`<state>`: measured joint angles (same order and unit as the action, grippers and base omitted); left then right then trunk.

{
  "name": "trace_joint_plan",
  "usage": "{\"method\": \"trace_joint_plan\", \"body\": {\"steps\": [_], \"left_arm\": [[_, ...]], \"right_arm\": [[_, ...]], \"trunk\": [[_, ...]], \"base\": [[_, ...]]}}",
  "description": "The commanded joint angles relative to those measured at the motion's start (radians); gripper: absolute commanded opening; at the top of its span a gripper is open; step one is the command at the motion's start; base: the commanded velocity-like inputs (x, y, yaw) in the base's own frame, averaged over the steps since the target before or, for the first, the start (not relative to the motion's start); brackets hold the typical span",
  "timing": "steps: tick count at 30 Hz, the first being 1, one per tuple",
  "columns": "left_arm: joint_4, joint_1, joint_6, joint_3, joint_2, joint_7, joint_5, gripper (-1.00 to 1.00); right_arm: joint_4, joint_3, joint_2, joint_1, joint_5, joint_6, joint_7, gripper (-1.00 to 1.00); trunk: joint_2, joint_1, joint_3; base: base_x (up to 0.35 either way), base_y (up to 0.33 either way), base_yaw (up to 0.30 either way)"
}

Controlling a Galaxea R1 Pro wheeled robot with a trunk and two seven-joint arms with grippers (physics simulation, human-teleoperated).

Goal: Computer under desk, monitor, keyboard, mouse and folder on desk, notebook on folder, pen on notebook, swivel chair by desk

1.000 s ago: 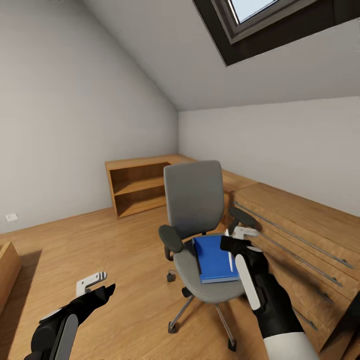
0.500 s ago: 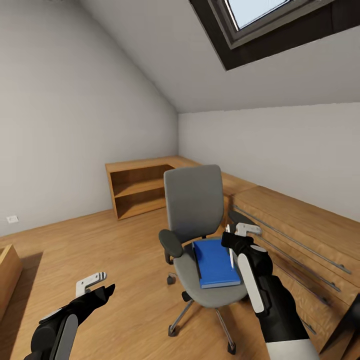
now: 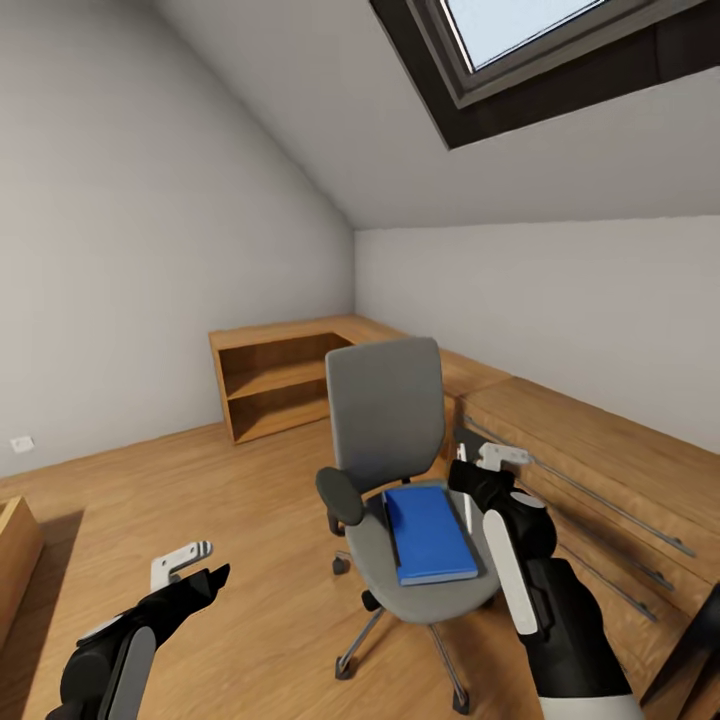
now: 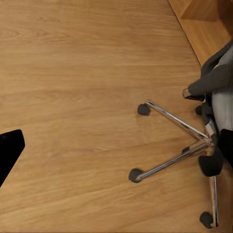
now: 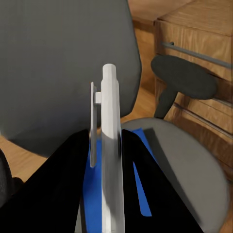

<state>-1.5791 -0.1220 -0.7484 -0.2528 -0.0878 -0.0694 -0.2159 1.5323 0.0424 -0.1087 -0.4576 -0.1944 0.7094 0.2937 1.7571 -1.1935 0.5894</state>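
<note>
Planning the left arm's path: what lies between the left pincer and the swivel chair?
In the head view, only bare wood floor lies between the left pincer and the swivel chair; the left wrist view shows floor up to the chrome base.

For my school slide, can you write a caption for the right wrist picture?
Right gripper holds the pen upright over the folder on the swivel chair.

1. Evenly bright, soft rendered daylight; skylight pale and washed out at the top of the head view.
2. Soft shadow under the swivel chair on the wood floor; darker patch by the wooden edge at far left.
3. Wide-angle stretch toward head-view edges.
4. Right wrist view: pen close and slightly blurred, gripper fingers pure black silhouettes.
5. Left wrist view sharp, glints on chrome base.
</note>
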Motion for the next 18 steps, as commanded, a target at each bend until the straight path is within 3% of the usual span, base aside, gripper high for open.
{"method": "trace_joint_plan", "body": {"steps": [1,8,18], "left_arm": [[-0.013,-0.001,-0.004,0.000,-0.001,-0.007,-0.011,1.00],[-0.016,-0.001,-0.004,0.001,-0.002,-0.007,-0.011,1.00],[-0.018,-0.001,0.000,0.004,-0.005,-0.007,-0.010,1.00]], "right_arm": [[0.004,-0.001,0.000,0.000,-0.011,0.002,0.010,-1.00],[0.006,-0.010,0.000,0.000,-0.011,0.002,0.011,-1.00],[0.006,-0.061,0.000,0.000,-0.012,0.001,0.011,-1.00]], "trunk": [[-0.007,0.004,-0.002],[-0.056,0.031,-0.024],[-0.126,0.069,-0.055]], "base": [[0.000,0.000,0.000],[0.000,0.000,0.000],[0.000,0.000,-0.022]]}}
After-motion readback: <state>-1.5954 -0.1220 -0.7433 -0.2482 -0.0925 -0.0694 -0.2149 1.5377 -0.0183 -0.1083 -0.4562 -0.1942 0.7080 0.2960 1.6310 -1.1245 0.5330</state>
